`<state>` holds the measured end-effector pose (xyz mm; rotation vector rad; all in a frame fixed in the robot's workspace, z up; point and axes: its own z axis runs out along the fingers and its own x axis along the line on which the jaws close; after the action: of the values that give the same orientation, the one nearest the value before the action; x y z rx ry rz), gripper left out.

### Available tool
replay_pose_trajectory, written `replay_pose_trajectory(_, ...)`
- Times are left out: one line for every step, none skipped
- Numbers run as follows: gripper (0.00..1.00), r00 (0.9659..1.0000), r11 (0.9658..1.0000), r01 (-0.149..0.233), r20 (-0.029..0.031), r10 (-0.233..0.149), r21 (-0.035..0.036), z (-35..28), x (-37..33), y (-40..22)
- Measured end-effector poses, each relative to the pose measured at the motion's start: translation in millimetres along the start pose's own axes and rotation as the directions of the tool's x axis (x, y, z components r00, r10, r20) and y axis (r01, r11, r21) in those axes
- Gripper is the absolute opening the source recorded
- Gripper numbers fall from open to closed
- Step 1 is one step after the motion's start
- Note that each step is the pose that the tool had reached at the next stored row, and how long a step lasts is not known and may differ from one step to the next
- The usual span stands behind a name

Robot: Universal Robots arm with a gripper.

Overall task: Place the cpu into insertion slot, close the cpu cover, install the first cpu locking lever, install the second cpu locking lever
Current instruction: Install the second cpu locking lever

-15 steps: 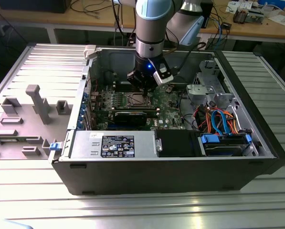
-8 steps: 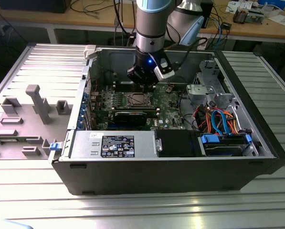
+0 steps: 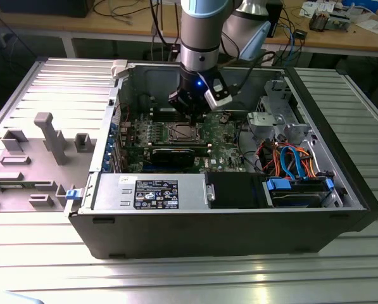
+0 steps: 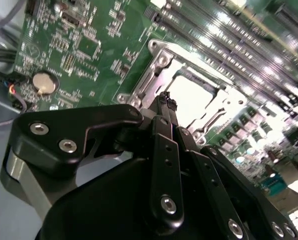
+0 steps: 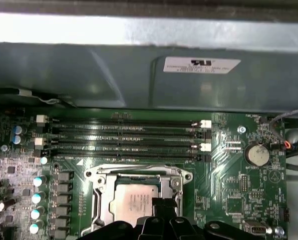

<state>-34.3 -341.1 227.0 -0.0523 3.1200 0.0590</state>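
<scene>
The cpu (image 5: pixel 134 201), a dull silver square, lies in the insertion slot (image 3: pixel 179 133) on the green board. The cpu cover (image 5: pixel 105 186), a silvery frame with an open middle, lies flat around it. In the second wrist view the cpu (image 4: pixel 188 95) shows bright inside the cover (image 4: pixel 153 70). My gripper (image 4: pixel 166 101) hangs just above one edge of the socket, black fingers pressed together with nothing seen between them. In the exterior view the gripper (image 3: pixel 189 115) sits over the socket's far side. Whether the locking levers are latched I cannot tell.
Long black memory slots (image 5: pixel 124 135) run just beyond the socket, with the case wall (image 5: pixel 114 75) behind. A coin battery (image 5: pixel 257 154) sits beside them. A long black card (image 3: pixel 176 154), the power supply (image 3: pixel 151 190) and drive bays (image 3: pixel 296 190) fill the near side.
</scene>
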Motion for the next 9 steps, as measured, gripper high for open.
replay_pose_trajectory(0.11,1.0,1.0,0.0,-0.0003,0.0,0.0078,-1.2,0.0,-0.1)
replay_pose_trajectory(0.11,1.0,0.9999,0.0,-0.0005,0.0,0.0121,-3.3,-0.1,-0.1)
replay_pose_trajectory(0.11,1.0,0.9999,0.0,-0.0005,0.0,0.0144,-5.8,-0.2,0.0)
replay_pose_trajectory(0.11,1.0,0.9999,0.001,-0.0006,-0.001,0.0166,-8.8,-0.2,0.1)
replay_pose_trajectory(0.11,1.0,0.9998,0.0,-0.0005,0.0,0.0183,-11.5,-0.3,0.2)
replay_pose_trajectory(0.11,1.0,0.9998,0.001,-0.0005,-0.001,0.0215,-12.8,-0.3,0.3)
replay_pose_trajectory(0.11,1.0,0.9995,0.001,-0.001,-0.001,0.0319,-12.9,-0.2,0.2)
replay_pose_trajectory(0.11,1.0,0.9992,0.001,-0.0013,-0.001,0.0393,-12.8,-0.3,0.1)
replay_pose_trajectory(0.11,1.0,0.9989,0.001,-0.0016,-0.001,0.0459,-12.7,-0.3,-0.5)
